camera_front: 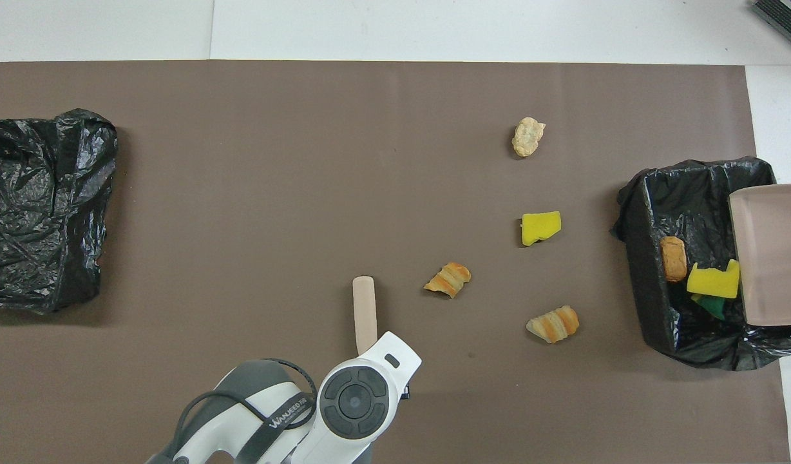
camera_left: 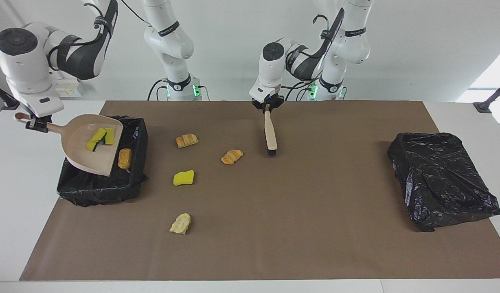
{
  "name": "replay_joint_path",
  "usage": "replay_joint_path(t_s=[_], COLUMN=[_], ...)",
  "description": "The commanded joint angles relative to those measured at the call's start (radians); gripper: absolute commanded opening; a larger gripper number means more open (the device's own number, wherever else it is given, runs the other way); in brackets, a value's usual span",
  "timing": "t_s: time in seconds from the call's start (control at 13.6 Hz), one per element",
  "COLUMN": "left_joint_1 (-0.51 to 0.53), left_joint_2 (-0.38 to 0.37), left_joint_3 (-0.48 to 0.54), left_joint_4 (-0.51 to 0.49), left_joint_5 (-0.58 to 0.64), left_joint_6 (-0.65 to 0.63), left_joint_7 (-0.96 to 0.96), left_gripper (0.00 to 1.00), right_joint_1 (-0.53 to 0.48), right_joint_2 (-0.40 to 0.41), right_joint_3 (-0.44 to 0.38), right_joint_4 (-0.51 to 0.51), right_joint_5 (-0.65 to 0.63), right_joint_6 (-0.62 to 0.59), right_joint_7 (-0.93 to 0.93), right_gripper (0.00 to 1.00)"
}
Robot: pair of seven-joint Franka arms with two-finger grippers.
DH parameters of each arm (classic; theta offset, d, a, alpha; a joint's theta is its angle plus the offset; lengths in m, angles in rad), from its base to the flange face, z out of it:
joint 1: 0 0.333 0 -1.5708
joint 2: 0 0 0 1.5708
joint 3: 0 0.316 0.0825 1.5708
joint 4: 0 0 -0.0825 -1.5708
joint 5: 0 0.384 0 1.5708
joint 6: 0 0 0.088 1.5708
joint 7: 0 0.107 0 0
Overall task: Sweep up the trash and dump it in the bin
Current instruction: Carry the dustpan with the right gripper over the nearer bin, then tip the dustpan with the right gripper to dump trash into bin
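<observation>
My right gripper (camera_left: 34, 122) is shut on the handle of the beige dustpan (camera_left: 91, 142), which is raised and tipped over the black-lined bin (camera_left: 103, 187). Two yellow, green-backed sponge pieces (camera_left: 99, 137) lie at the pan's lip. A brown bread piece (camera_left: 124, 158) is off the pan, inside the bin (camera_front: 653, 309). My left gripper (camera_left: 268, 106) is shut on the beige brush (camera_left: 270, 136), its bristles down on the mat. Loose trash lies on the mat: two croissant pieces (camera_left: 187, 140) (camera_left: 231, 156), a yellow sponge (camera_left: 183, 178) and a pale bread scrap (camera_left: 180, 223).
A second black bag-covered box (camera_left: 441, 179) sits at the left arm's end of the brown mat (camera_left: 315, 228). The loose scraps lie between the brush and the bin.
</observation>
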Motion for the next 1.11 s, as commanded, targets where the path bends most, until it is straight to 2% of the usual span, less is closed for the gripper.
replay_joint_path(t_s=[0.0,0.07,0.15,0.29,0.59,0.74,1.03], left_joint_1=[-0.011,-0.011,-0.011,0.007,0.078,0.16,0.364], left_joint_2=[-0.006,-0.006,-0.005,-0.008,-0.012,-0.025,-0.054], left_joint_3=[0.019,0.019,0.02,0.023,0.026,0.026,0.026], left_joint_4=[-0.014,-0.012,-0.008,0.005,0.055,0.09,0.206], left_joint_5=[-0.012,-0.012,-0.012,-0.012,-0.01,-0.007,-0.001], left_joint_6=[0.021,0.015,0.007,-0.006,-0.1,-0.114,-0.239], left_joint_7=[0.019,0.028,0.048,0.071,0.073,0.079,0.241], left_gripper=[0.81,0.94,1.0,1.0,1.0,1.0,1.0], right_joint_1=[0.003,0.003,0.005,0.011,0.048,0.129,0.276], right_joint_2=[-0.042,-0.051,-0.053,-0.051,-0.05,-0.056,-0.019], right_joint_3=[0.007,0.011,0.02,0.062,0.077,0.076,0.076], right_joint_4=[0.002,0.022,0.029,0.039,0.042,0.028,0.032], right_joint_5=[-0.044,-0.035,-0.026,0.065,0.3,0.344,0.428], right_joint_6=[-0.02,-0.024,-0.041,-0.084,-0.138,-0.167,-0.181], right_joint_7=[0.038,0.04,0.043,0.081,0.271,0.401,0.87], right_gripper=[0.0,0.0,0.0,0.0,0.0,0.0,0.0])
